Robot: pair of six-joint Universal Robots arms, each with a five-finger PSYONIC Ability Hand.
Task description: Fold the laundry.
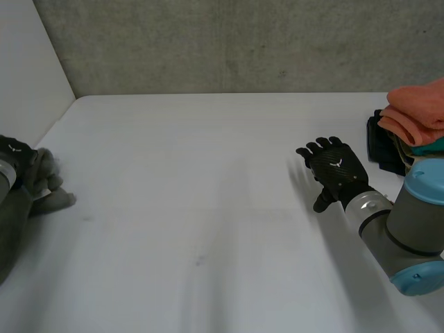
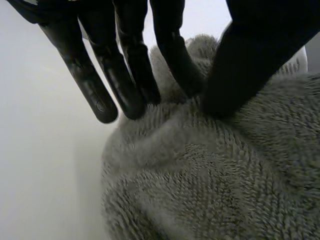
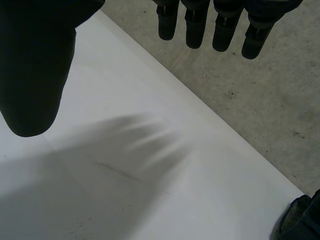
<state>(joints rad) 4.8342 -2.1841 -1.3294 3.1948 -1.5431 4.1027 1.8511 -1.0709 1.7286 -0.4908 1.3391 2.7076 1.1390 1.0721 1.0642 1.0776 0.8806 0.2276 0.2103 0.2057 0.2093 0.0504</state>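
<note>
A grey terry towel [image 1: 54, 186] lies bunched at the table's left edge, partly hidden by my left arm. My left hand [image 1: 16, 157] sits on top of it. In the left wrist view the left hand [image 2: 125, 65] pinches a raised ridge of the grey towel [image 2: 210, 175] between its thumb and fingers. My right hand [image 1: 336, 170] hovers over the bare white table [image 1: 208, 180] at the right, holding nothing. In the right wrist view the right hand [image 3: 35, 65] has straight, spread fingers above the tabletop.
A stack of folded laundry [image 1: 420, 114], orange on top with teal and pale layers below, stands at the right edge beside a black folded piece [image 1: 381, 146]. That dark cloth [image 3: 295, 220] appears past my right hand. A grey floor runs behind the table.
</note>
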